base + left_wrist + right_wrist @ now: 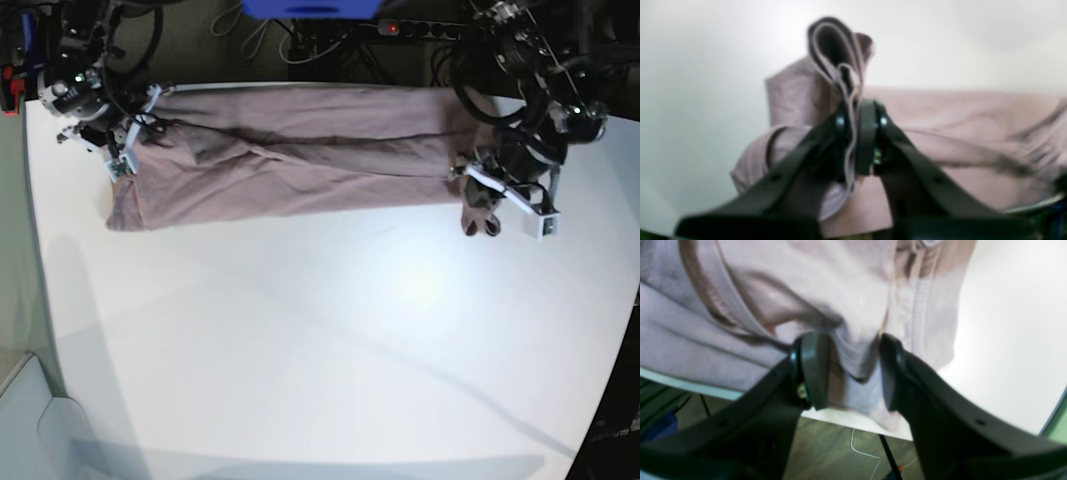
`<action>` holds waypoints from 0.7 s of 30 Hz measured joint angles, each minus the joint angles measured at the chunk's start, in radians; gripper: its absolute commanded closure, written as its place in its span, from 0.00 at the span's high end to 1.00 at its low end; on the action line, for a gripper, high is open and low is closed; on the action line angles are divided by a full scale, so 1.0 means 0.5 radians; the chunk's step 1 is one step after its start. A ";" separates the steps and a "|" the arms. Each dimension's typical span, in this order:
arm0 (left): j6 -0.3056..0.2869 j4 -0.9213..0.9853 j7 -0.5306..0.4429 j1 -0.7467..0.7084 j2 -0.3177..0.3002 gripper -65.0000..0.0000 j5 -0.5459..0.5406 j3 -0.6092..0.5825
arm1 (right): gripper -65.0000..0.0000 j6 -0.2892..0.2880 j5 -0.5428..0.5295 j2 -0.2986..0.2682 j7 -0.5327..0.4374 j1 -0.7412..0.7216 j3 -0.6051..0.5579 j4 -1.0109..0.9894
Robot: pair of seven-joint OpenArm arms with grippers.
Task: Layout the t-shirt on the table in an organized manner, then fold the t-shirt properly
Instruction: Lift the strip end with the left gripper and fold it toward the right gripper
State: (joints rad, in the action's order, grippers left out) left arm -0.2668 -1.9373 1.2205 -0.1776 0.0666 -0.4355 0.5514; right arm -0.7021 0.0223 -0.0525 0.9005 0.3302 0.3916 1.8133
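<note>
A: Left wrist view: left tool (pixel 858 133) was pinched tight on a bunched fold of the t-shirt (pixel 957 133).

B: Right wrist view: right tool (pixel 853 370) stood half open, fabric lying between its fingers.

A: Base view: shirt lay as a long band along the table's (pixel 330 340) far edge.

Overhead base view, two close wrist views

right gripper (pixel 853 368) has a bunched fold of the t-shirt (pixel 826 290) sitting between its two dark fingers (pixel 813 370), cloth touching both pads. the white table (pixel 1003 350) runs off to the right, and its edge shows below with floor and a thin cable (pixel 863 453) under it.
</note>
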 measured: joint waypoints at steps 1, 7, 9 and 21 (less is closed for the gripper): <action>0.130 0.000 0.001 -0.004 0.000 0.00 -0.005 -0.061 | 0.40 0.000 -0.001 0.000 0.000 0.000 0.000 0.000; 0.557 -0.031 -0.016 -0.066 -0.011 0.00 0.005 -0.611 | 0.40 0.000 -0.001 -0.001 0.000 0.000 0.000 0.000; 0.632 -0.049 -0.043 -0.082 -0.005 0.00 -0.022 -0.801 | 0.40 0.000 -0.001 -0.001 0.001 0.000 0.000 -0.001; 1.012 -0.037 -0.101 -0.086 0.108 0.00 0.003 -1.064 | 0.40 0.000 0.000 0.000 0.000 0.000 0.000 -0.001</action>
State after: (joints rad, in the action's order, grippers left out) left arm 0.2394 -1.9560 1.1702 -0.2207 0.1207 -0.4339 0.0193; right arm -0.7021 0.0223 -0.0525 0.9005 0.3302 0.3916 1.8130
